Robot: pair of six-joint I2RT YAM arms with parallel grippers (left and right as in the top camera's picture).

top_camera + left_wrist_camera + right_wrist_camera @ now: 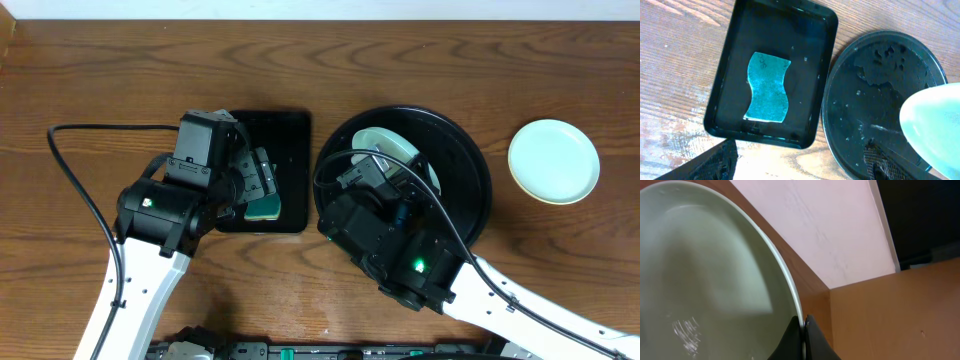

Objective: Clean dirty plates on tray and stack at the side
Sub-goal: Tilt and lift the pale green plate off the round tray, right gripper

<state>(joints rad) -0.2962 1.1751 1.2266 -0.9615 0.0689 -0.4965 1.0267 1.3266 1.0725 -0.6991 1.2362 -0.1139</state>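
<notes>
My right gripper (804, 330) is shut on the rim of a pale mint-white plate (705, 280) and holds it tilted above the round black tray (470, 170). That plate also shows in the overhead view (390, 146) and in the left wrist view (935, 125). A second mint-white plate (553, 160) lies on the table to the right of the tray. The wet, speckled round tray (880, 90) shows no other plate; a pale yellow plate is out of view. My left gripper (800, 170) is open and empty, high above the rectangular tray.
A smaller rectangular black tray (730, 65) stands left of the round tray and holds a blue-green sponge (769, 87). In the overhead view the left arm (190, 190) covers part of it (290, 130). A black cable (70, 160) loops at the left.
</notes>
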